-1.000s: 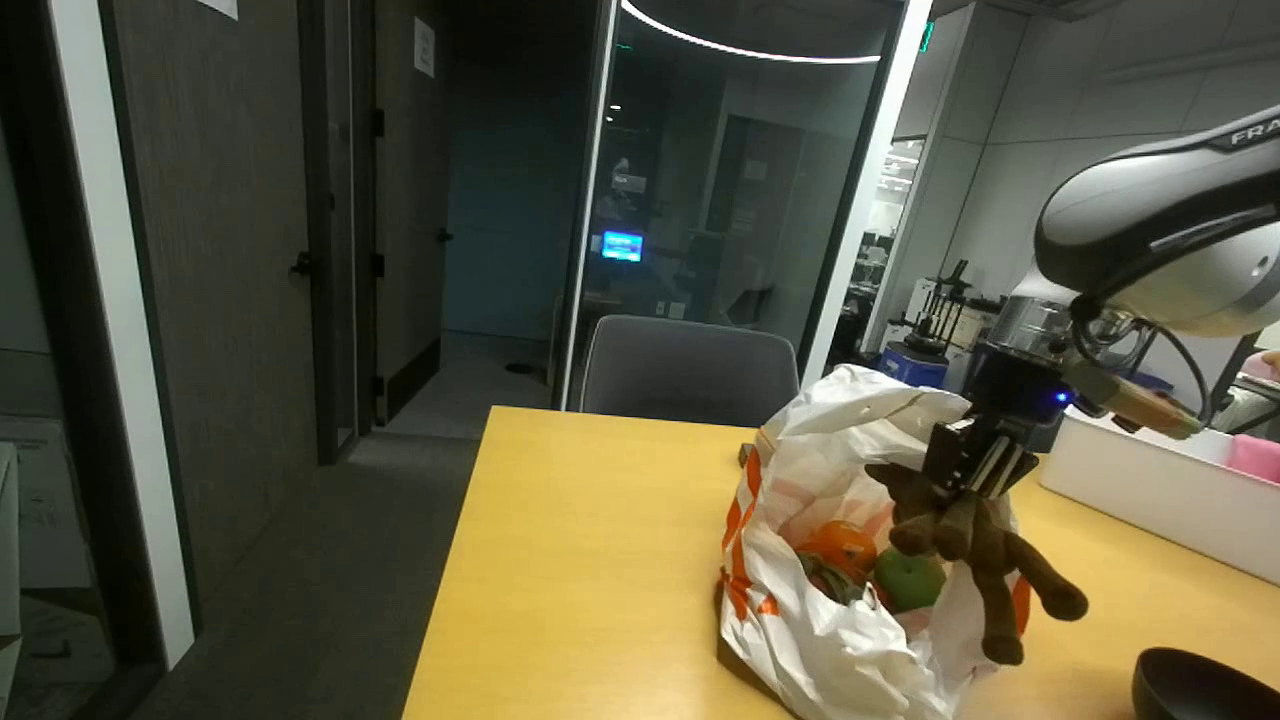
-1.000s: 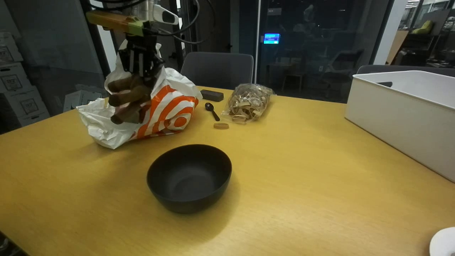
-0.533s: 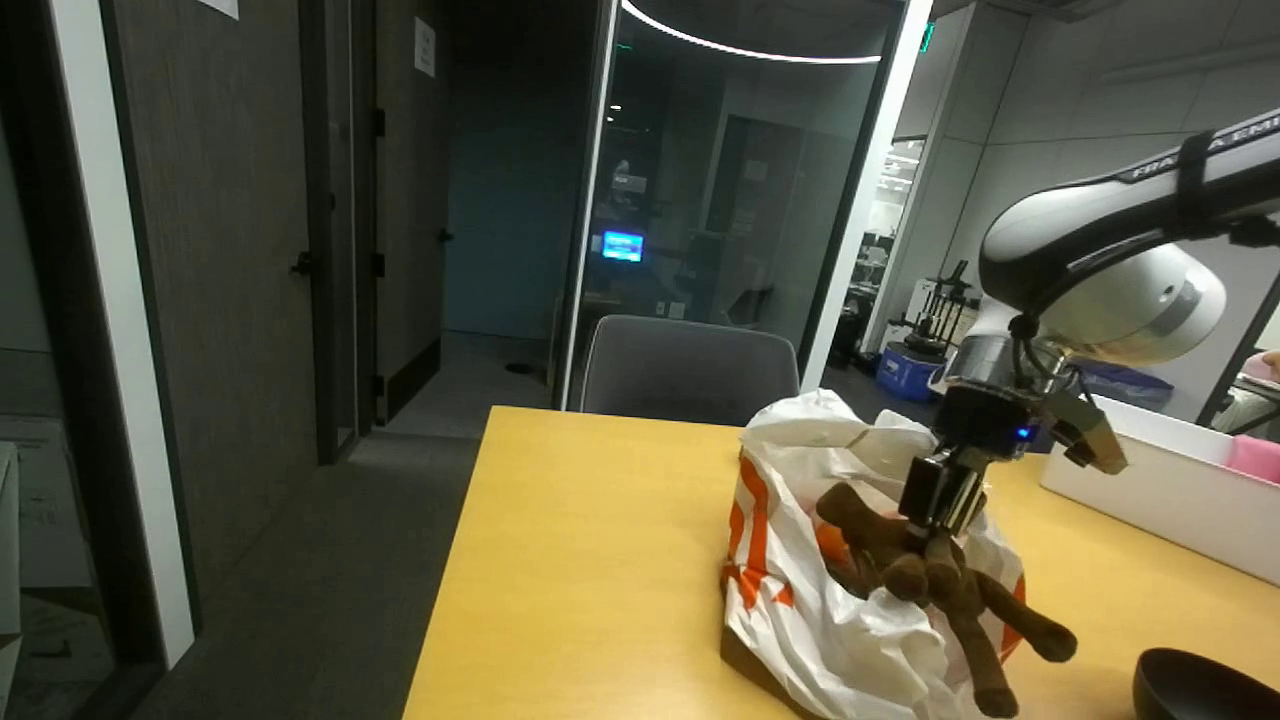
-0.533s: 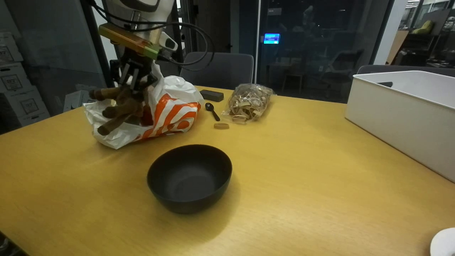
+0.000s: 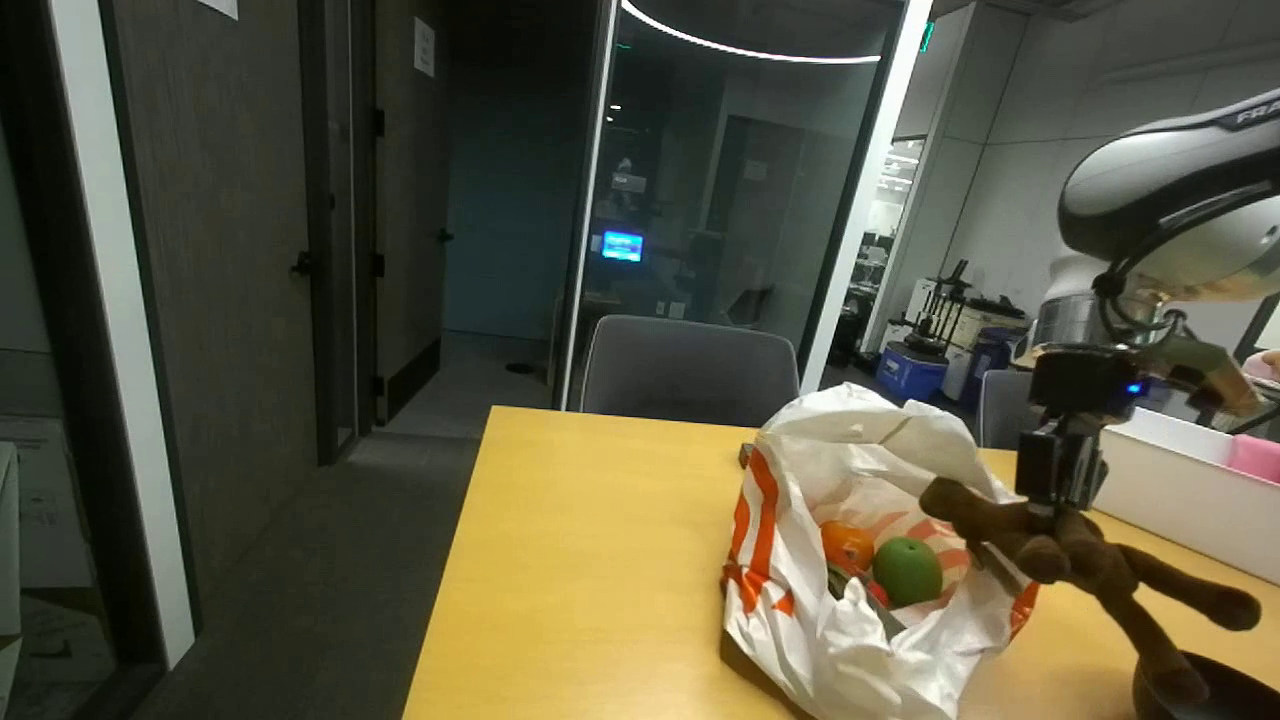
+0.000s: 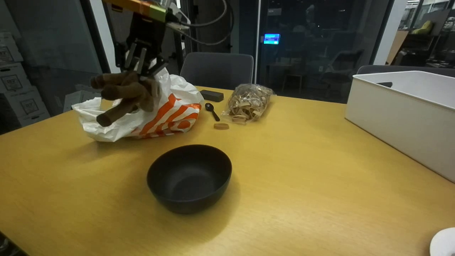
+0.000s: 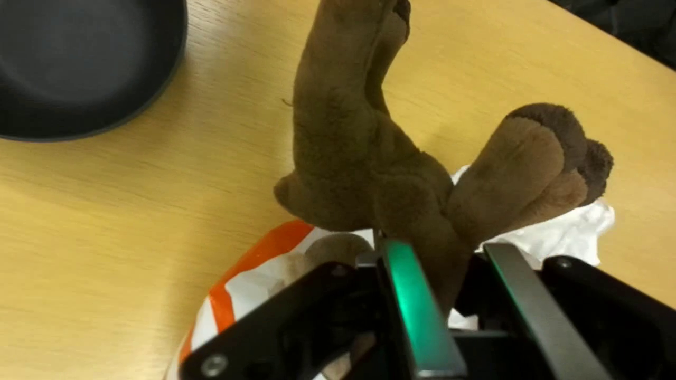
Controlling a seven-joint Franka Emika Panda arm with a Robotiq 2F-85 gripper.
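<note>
My gripper (image 5: 1060,505) is shut on a brown plush animal (image 5: 1090,555) with several long limbs. In the wrist view its body is pinched between the two fingers (image 7: 417,306), while the limbs stick out past the tips. Just below and beside the toy stands a white plastic bag (image 6: 170,117) with orange-red markings, its mouth open. Inside the bag I see an orange fruit (image 5: 848,545) and a green round one (image 5: 908,572); other contents are partly hidden. A black bowl (image 6: 190,174) stands on the table near the bag.
On the table are a black spoon (image 6: 212,111), a dark block (image 6: 212,95), a small beige piece (image 6: 221,126) and a clear bag of beige pieces (image 6: 250,103). A large white bin (image 6: 398,117) stands to one side. Chairs (image 6: 217,69) stand behind the table.
After dipping toward the bag's mouth half a second ago, the gripper has risen and moved away from it, the plush still held. The fruit in the bag shows again.
</note>
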